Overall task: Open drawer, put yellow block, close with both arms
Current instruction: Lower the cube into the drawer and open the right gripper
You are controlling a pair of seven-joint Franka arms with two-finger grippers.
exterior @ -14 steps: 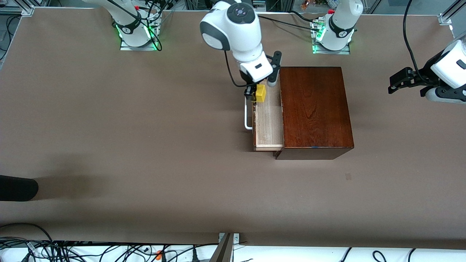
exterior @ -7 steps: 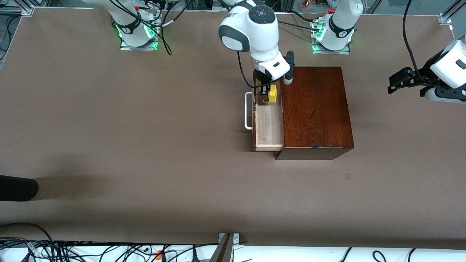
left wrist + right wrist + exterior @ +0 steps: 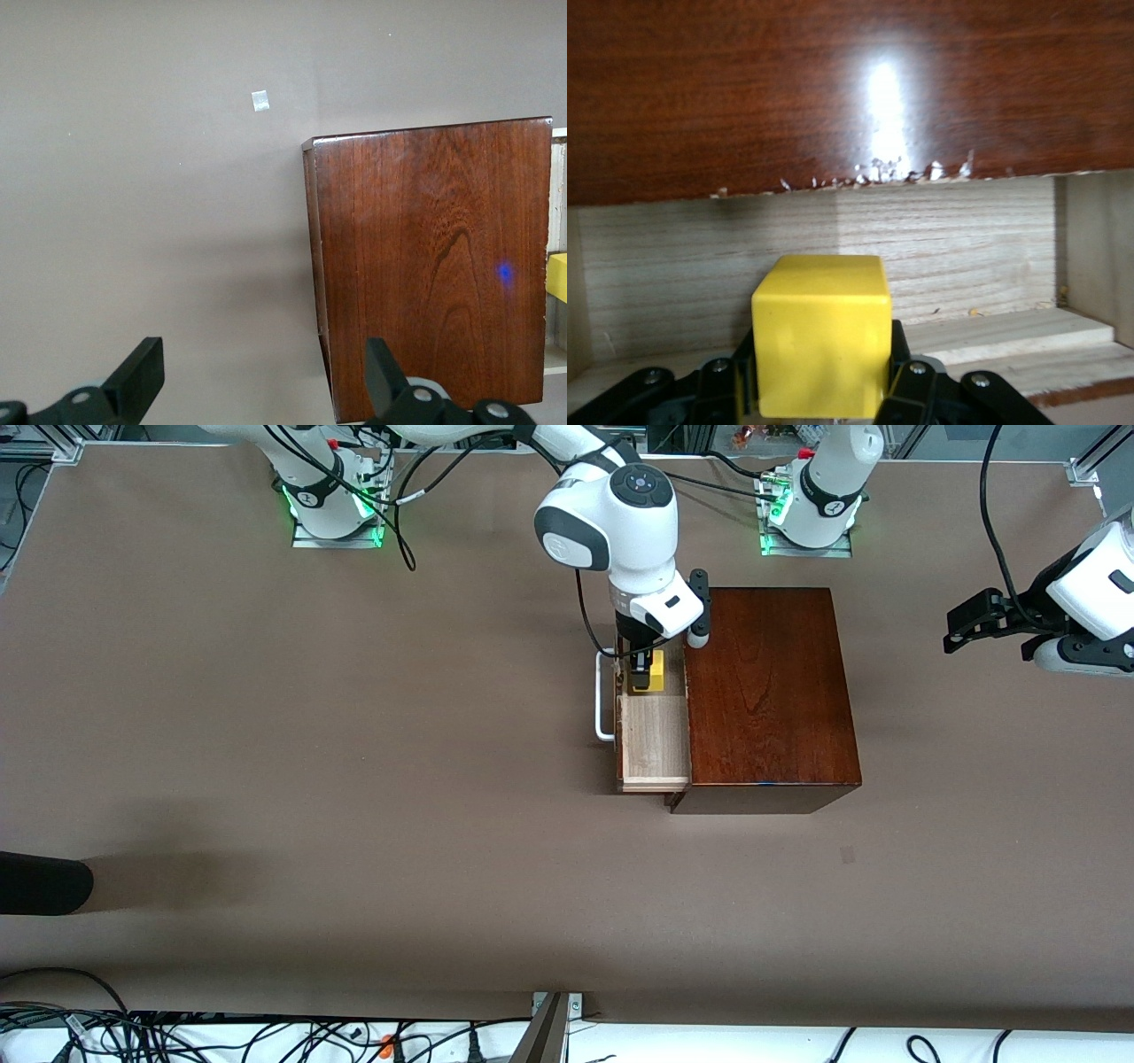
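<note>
The drawer (image 3: 656, 748) stands pulled out of the dark mahogany box (image 3: 766, 691), its white handle (image 3: 604, 700) toward the right arm's end of the table. My right gripper (image 3: 645, 677) is shut on the yellow block (image 3: 656, 673) and holds it down inside the drawer's end nearest the arm bases. In the right wrist view the yellow block (image 3: 821, 335) sits between the fingers over the pale-wood drawer floor (image 3: 992, 257). My left gripper (image 3: 970, 627) waits open in the air past the box, at the left arm's end of the table. A sliver of the yellow block (image 3: 557, 275) shows past the box (image 3: 434, 266).
The box takes up the table's middle. A dark rounded object (image 3: 40, 883) juts in at the table edge on the right arm's end. Cables (image 3: 177, 1036) lie below the table's near edge. A small pale mark (image 3: 848, 856) sits on the brown tabletop.
My right gripper has carried the yellow block from over the drawer's front edge to over the tray, then lowered it into the drawer. The left arm has stayed still.
</note>
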